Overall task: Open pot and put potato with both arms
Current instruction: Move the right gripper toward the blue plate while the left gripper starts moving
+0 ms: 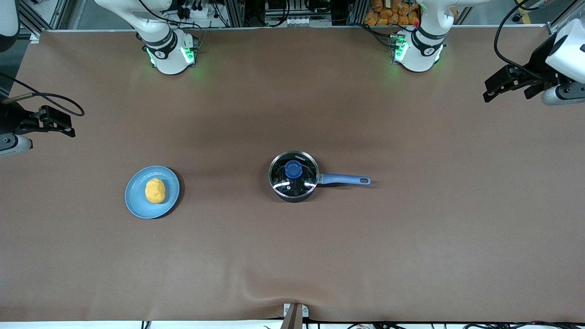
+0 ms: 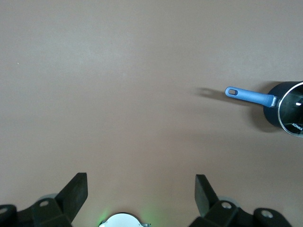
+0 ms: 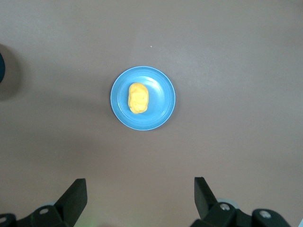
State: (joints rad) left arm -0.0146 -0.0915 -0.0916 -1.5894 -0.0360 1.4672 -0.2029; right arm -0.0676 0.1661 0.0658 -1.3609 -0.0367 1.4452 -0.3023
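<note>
The black pot [image 1: 293, 188] stands mid-table with its glass lid [image 1: 305, 175] on, blue knob [image 1: 293, 169] on top, and its blue handle [image 1: 343, 179] pointing toward the left arm's end. The yellow-orange potato [image 1: 155, 190] lies on a light-blue plate [image 1: 137, 201] toward the right arm's end. My left gripper [image 1: 488, 91] hangs open and empty above the table's left-arm end. My right gripper [image 1: 71, 128] hangs open and empty above the right-arm end. The left wrist view shows the open left gripper [image 2: 141, 189] and the pot [image 2: 273, 108]. The right wrist view shows the open right gripper [image 3: 140, 191], the potato [image 3: 138, 98] and the plate [image 3: 163, 101].
The table is covered with a brown cloth [image 1: 292, 256]. Both arm bases [image 1: 171, 55] stand along the table edge farthest from the front camera. A small bracket [image 1: 295, 313] sits at the edge nearest to that camera.
</note>
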